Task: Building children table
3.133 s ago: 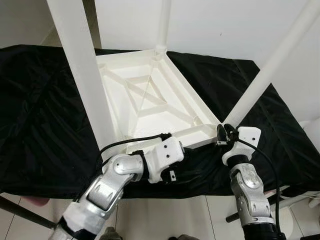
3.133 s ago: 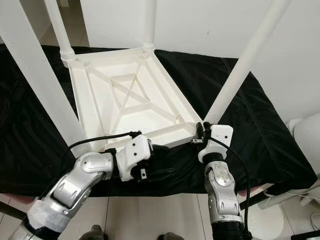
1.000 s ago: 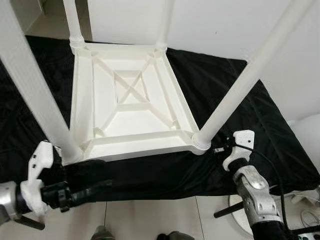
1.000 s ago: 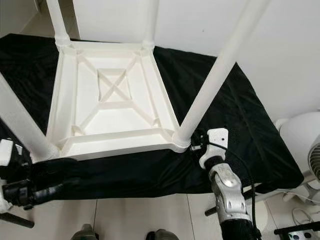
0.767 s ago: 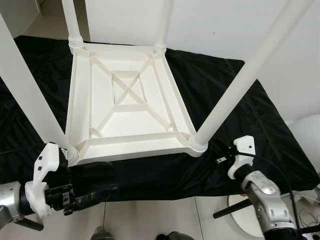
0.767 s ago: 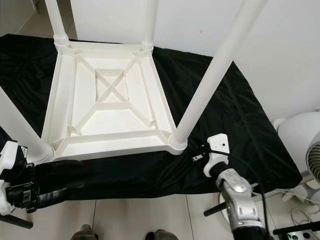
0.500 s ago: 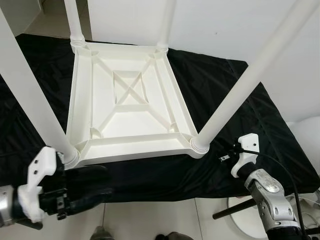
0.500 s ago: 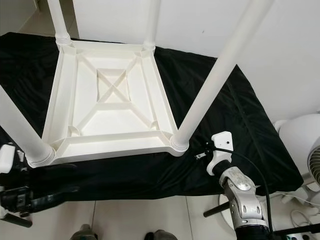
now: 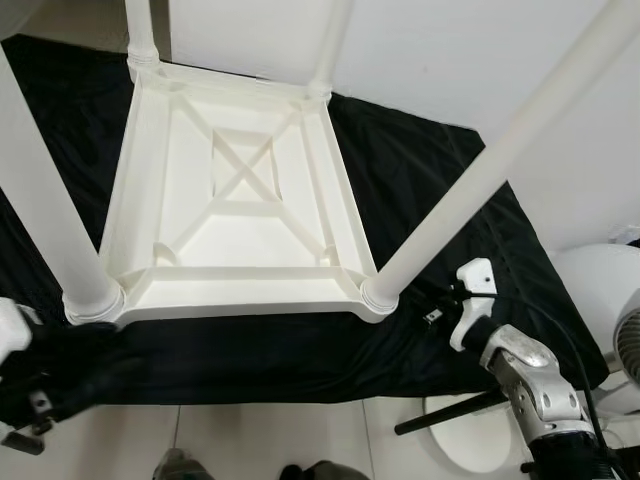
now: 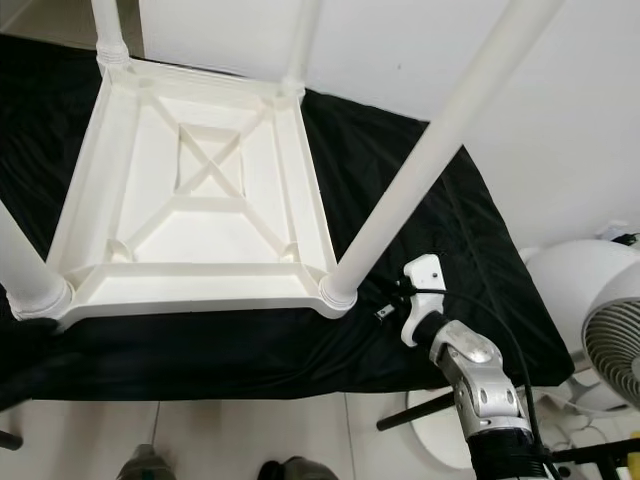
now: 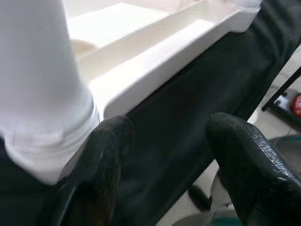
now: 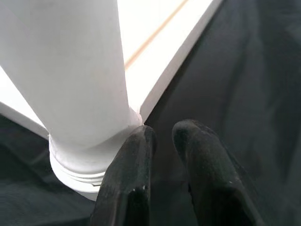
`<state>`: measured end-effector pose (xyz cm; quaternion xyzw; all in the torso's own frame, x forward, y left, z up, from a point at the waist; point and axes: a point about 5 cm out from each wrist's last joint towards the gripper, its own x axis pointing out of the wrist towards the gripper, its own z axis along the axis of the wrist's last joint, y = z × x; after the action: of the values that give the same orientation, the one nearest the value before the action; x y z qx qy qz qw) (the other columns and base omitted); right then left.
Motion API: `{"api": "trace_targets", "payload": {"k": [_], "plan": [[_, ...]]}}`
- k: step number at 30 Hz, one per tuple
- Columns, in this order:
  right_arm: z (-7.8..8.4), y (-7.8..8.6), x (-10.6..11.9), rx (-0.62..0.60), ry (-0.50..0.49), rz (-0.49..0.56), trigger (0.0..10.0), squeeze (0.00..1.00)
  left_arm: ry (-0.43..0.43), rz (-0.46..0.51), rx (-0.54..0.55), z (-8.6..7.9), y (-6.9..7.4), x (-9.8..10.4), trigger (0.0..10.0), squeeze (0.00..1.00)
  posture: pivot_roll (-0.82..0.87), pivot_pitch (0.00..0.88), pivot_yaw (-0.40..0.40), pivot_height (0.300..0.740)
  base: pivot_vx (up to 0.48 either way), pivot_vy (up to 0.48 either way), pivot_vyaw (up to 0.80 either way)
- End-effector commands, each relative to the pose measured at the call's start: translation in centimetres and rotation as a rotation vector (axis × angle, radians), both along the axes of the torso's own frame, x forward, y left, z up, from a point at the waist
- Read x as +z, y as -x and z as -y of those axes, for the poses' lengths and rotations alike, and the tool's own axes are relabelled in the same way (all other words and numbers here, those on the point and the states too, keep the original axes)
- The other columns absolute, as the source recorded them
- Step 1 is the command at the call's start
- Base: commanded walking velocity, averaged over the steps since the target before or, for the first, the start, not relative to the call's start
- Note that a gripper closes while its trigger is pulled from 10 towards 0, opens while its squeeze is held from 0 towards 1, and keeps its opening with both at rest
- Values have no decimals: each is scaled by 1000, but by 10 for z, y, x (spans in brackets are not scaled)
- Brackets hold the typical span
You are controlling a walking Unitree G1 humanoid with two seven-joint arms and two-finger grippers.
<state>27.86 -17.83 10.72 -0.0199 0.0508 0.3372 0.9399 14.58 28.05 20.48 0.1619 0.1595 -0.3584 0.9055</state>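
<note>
table legs: tops cut off | fan: cropped at edge
</note>
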Motion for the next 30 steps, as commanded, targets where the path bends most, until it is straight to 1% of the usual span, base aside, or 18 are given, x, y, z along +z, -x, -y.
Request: {"api": "trace_targets", "payload": {"k": [1,3,4,5,6,9,10,12,13,14,16,18,19,21,24,26,28,30], "plan": [[-5,-1,0,33,-1,-5,10000,0,-23,11,24,-3,1,1,10000,0,391,82,-241,740,0,0,0],[-8,-4,0,49,-7,-9,10000,0,-58,27,94,-19,1,4,10000,0,405,82,-246,740,0,0,0],[-8,-4,0,49,-7,-9,10000,0,-58,27,94,-19,1,4,10000,0,405,82,-246,740,0,0,0],[-10,-5,1,59,-5,-9,10000,0,-81,39,139,-29,0,5,10000,0,409,82,-245,740,0,0,0],[-10,-5,1,59,-5,-9,10000,0,-81,39,139,-29,0,5,10000,0,409,82,-245,740,0,0,0],[-16,-5,-1,89,-11,-18,10000,0,-182,148,337,-64,-19,15,10000,0,414,76,-230,740,0,0,0],[-16,-5,-1,89,-11,-18,10000,0,-182,148,337,-64,-19,15,10000,0,414,76,-230,740,0,0,0],[-19,-3,-5,103,-19,-29,10000,0,-249,251,416,-73,-35,21,10000,0,404,72,-218,740,0,0,0],[-19,-3,-5,103,-19,-29,10000,0,-249,251,416,-73,-35,21,10000,0,404,72,-218,740,0,0,0],[-20,-1,-6,110,-20,-34,10000,0,-254,264,442,-76,-41,23,10000,0,397,72,-209,740,0,0,0],[-20,-1,-6,110,-20,-34,10000,0,-254,264,442,-76,-41,23,10000,0,397,72,-209,740,0,0,0],[-20,4,-11,116,-23,-48,10000,0,-255,338,504,-79,-62,29,10000,0,369,68,-183,740,0,0,0],[-20,4,-11,116,-23,-48,10000,0,-255,338,504,-79,-62,29,10000,0,369,68,-183,740,0,0,0],[-17,10,-14,100,-28,-55,10000,0,-232,392,557,-81,-81,35,10000,0,351,64,-165,740,0,0,0],[-14,12,-15,88,-23,-56,10000,0,-227,413,569,-81,-88,37,10000,0,338,62,-154,740,0,0,0],[-8,17,-17,53,-23,-57,10000,0,-234,438,563,-82,-100,38,10000,0,319,61,-137,740,0,0,0],[-1,21,-18,5,-23,-55,10000,0,-212,455,540,-78,-111,37,10000,0,293,60,-113,740,0,0,0],[-1,21,-18,5,-23,-55,10000,0,-212,455,540,-78,-111,37,10000,0,293,60,-113,740,0,0,0]]}}
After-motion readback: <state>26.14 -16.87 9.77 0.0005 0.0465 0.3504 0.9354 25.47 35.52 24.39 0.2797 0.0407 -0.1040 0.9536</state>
